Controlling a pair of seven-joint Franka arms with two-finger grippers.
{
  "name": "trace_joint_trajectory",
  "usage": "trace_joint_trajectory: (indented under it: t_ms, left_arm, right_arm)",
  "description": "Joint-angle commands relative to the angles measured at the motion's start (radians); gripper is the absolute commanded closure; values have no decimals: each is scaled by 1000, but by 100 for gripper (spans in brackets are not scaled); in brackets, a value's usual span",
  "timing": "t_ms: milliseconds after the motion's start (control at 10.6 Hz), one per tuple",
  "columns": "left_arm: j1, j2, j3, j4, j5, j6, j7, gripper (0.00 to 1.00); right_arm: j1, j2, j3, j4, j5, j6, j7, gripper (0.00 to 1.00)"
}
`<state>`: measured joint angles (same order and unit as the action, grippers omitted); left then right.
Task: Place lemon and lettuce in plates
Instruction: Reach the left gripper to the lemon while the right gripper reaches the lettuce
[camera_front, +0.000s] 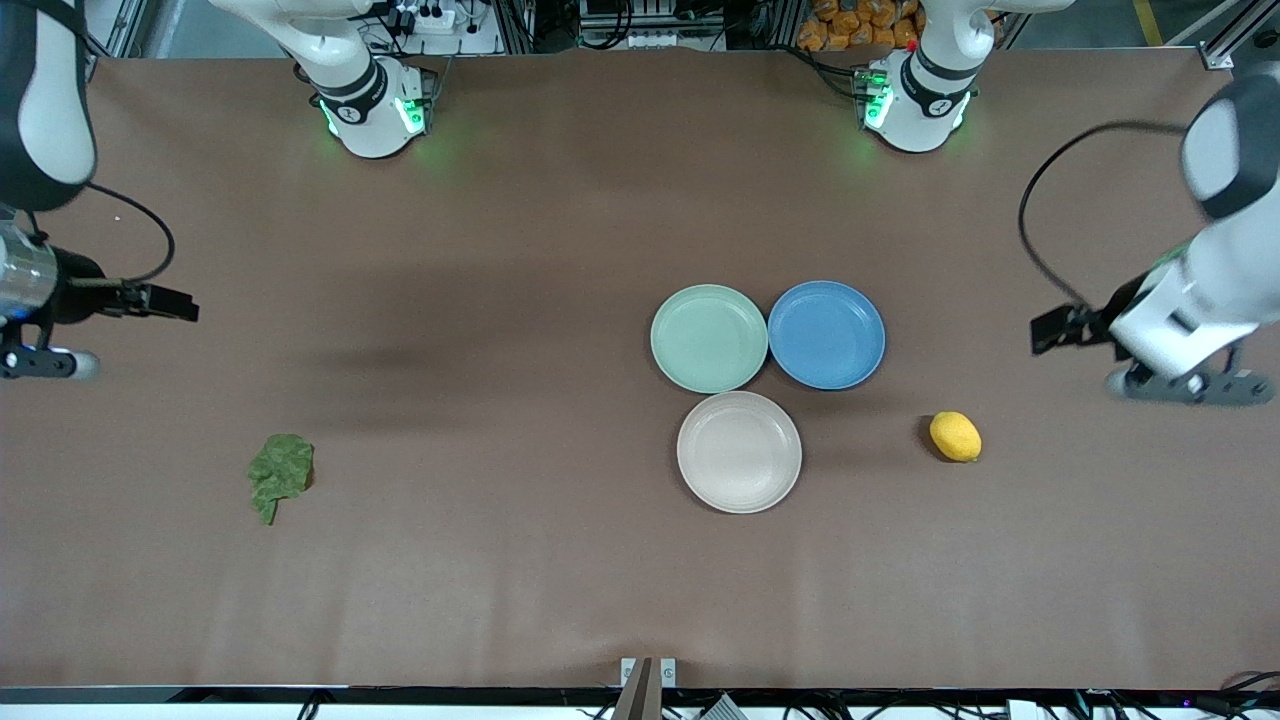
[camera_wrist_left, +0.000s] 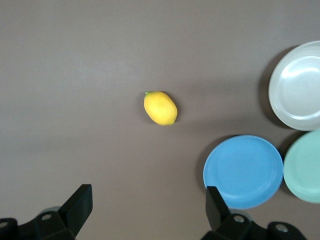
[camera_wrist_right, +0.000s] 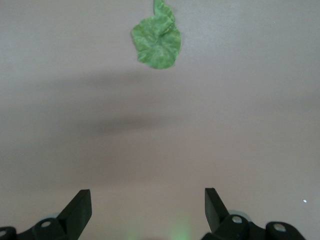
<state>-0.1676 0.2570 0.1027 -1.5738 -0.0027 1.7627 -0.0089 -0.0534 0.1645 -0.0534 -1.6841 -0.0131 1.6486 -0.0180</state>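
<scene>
The yellow lemon (camera_front: 955, 436) lies on the brown table toward the left arm's end, beside the beige plate (camera_front: 739, 451); it also shows in the left wrist view (camera_wrist_left: 160, 108). The mint plate (camera_front: 709, 338) sits just farther from the front camera than the beige one. Both plates are empty. The dark-green lettuce (camera_front: 280, 473) lies toward the right arm's end and shows in the right wrist view (camera_wrist_right: 157, 41). My left gripper (camera_front: 1048, 331) (camera_wrist_left: 148, 192) is open and empty over bare table, apart from the lemon. My right gripper (camera_front: 180, 305) (camera_wrist_right: 148, 196) is open and empty over bare table, apart from the lettuce.
An empty blue plate (camera_front: 826, 334) touches the mint plate on the side toward the left arm's end; it shows in the left wrist view (camera_wrist_left: 243, 171). The arm bases (camera_front: 375, 105) (camera_front: 915, 100) stand at the table's edge farthest from the front camera.
</scene>
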Motion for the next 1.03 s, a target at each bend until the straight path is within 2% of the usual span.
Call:
trace_joint_trajectory:
  t_ms: [0, 94, 376, 658, 940]
  left_arm:
    - [-4, 160, 3, 101, -20, 33, -115, 0]
    - [-3, 200, 3, 116, -20, 52, -149, 0]
    - [13, 263, 2, 100, -68, 159, -262, 0]
    - [17, 265, 2, -72, -80, 367, -266, 0]
    - [17, 318, 2, -98, -80, 408, -305, 0]
  right_arm:
    - [-36, 9, 9, -179, 10, 238, -8, 0]
    - [-31, 36, 10, -224, 12, 335, -7, 0]
    - [-39, 171, 10, -230, 27, 509, -7, 0]
    - [-36, 281, 10, -227, 76, 673, -7, 0]
    - [-34, 392, 14, -217, 77, 856, -3, 0]
